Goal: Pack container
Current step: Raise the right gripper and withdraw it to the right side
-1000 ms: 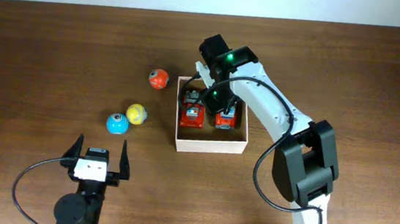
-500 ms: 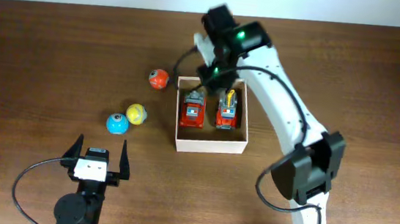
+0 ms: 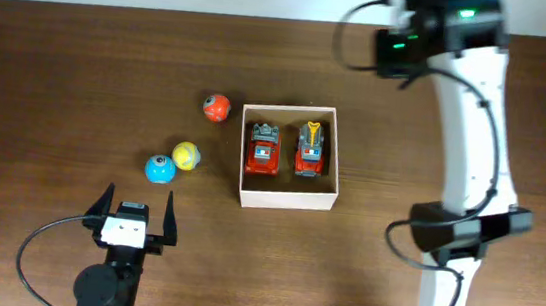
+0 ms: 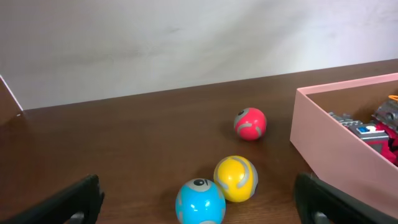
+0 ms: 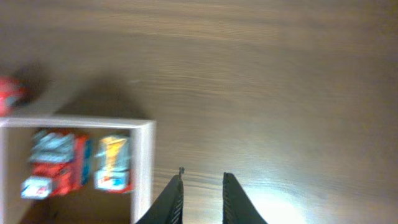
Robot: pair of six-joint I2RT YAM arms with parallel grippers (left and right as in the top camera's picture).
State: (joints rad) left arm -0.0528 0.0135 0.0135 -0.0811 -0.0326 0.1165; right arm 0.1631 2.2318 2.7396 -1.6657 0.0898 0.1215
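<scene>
The container [image 3: 287, 198], a square white-walled box with a tan inside, sits mid-table and holds two red toy trucks [image 3: 261, 148] [image 3: 311, 149] side by side. Its wall [image 4: 336, 144] also shows in the left wrist view, and its right wall [image 5: 145, 168] in the right wrist view. A red ball [image 3: 216, 107], a yellow ball [image 3: 186, 155] and a blue ball [image 3: 159, 168] lie on the table left of the box. My left gripper [image 3: 135, 206] is open and empty, near the front edge, facing the balls [image 4: 200, 202]. My right gripper [image 5: 202, 182] is slightly open and empty, raised over the table right of the box.
The right arm [image 3: 463, 111] stretches from the front right up to the back edge of the brown wooden table [image 3: 60, 72]. A pale wall [image 4: 186, 37] runs along the far side.
My right arm has lifted out of the box and swung to the back right, leaving both trucks inside. The left arm and the balls have not moved.
</scene>
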